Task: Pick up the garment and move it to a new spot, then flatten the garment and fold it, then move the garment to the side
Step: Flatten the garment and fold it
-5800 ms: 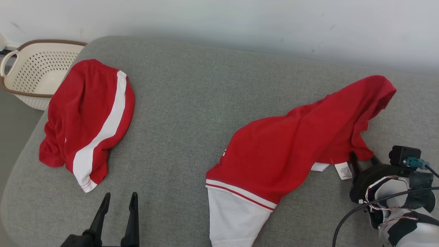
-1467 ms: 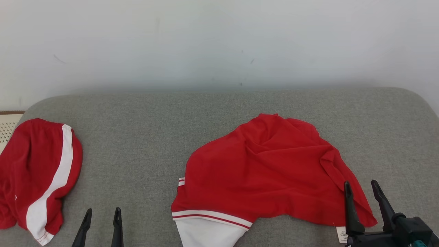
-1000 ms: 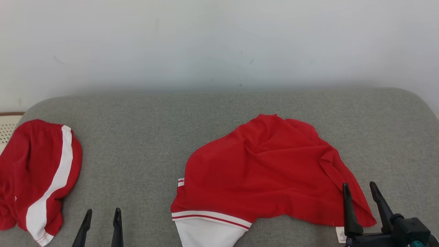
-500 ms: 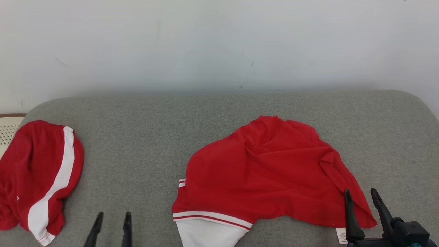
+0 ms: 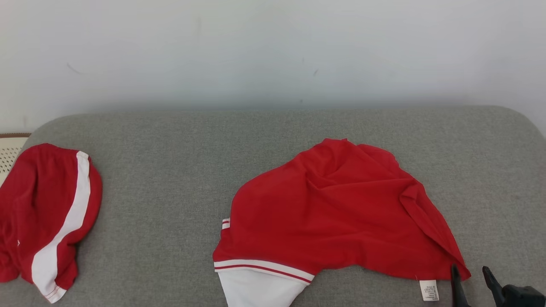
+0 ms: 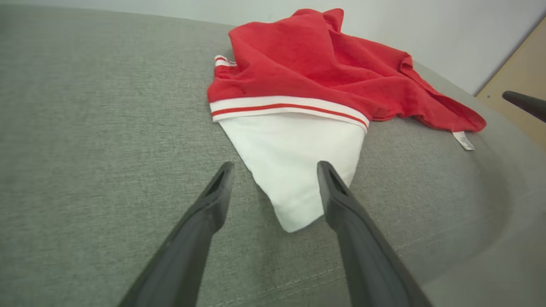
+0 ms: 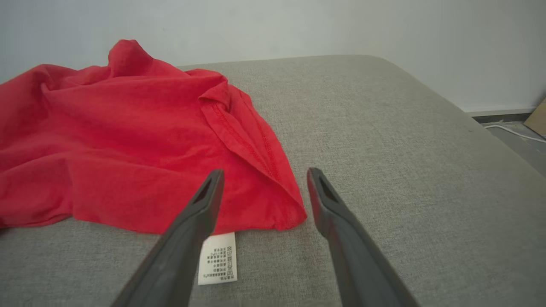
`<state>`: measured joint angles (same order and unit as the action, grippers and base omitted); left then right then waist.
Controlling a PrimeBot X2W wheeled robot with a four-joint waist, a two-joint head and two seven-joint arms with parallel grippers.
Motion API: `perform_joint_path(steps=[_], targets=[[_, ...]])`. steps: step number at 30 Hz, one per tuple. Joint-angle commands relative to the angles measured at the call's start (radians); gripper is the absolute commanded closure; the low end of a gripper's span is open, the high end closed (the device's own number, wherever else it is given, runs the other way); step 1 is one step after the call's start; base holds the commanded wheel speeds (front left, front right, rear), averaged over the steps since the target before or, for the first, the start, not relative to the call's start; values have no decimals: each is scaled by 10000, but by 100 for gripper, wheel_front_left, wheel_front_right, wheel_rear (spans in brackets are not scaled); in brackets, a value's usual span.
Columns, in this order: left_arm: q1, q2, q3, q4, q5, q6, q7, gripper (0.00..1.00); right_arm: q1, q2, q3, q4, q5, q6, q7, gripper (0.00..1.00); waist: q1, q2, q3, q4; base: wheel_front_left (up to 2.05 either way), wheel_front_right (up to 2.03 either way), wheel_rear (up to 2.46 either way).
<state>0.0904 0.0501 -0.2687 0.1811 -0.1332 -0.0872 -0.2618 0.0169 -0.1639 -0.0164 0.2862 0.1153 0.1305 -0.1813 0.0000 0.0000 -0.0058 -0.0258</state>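
A crumpled red garment with a white panel is laid on the right half of a grey upholstered cushion, and its care label is seen at the near right corner. The right pincer is spread and empty just beside that corner. The left pincer is spread and empty before the white panel. A second red garment is seen far left.
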Motion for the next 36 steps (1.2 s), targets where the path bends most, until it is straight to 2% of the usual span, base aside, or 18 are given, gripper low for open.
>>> perform_joint_path(steps=[1,12,27,28,29,36], targets=[[-45,11,-66,115,-70,-56,-42,0,-46,-62,3,91,55,5,82,0,0,0,66,-75,0,0,0],[-893,10,-928,1882,-737,-63,-42,0,-1112,-241,220,1758,84,5,121,0,0,0,569,-363,0,0,0],[-1689,10,-1865,2845,-1295,-113,-39,0,-2521,-206,-182,4319,-113,5,-266,0,0,0,787,-229,0,0,0],[-1723,12,-1917,2922,-1392,-138,-24,25,-2590,-181,-177,4439,-115,5,-311,58,0,0,785,-226,0,0,0],[-1760,12,-1989,2982,-1446,-156,-21,99,-2669,-146,-148,4610,-106,5,-333,100,0,0,783,-224,0,0,0],[-1856,11,-1834,2625,-1399,14,-28,100,-2838,125,-60,4916,266,5,-721,100,0,0,630,-141,0,0,0]])
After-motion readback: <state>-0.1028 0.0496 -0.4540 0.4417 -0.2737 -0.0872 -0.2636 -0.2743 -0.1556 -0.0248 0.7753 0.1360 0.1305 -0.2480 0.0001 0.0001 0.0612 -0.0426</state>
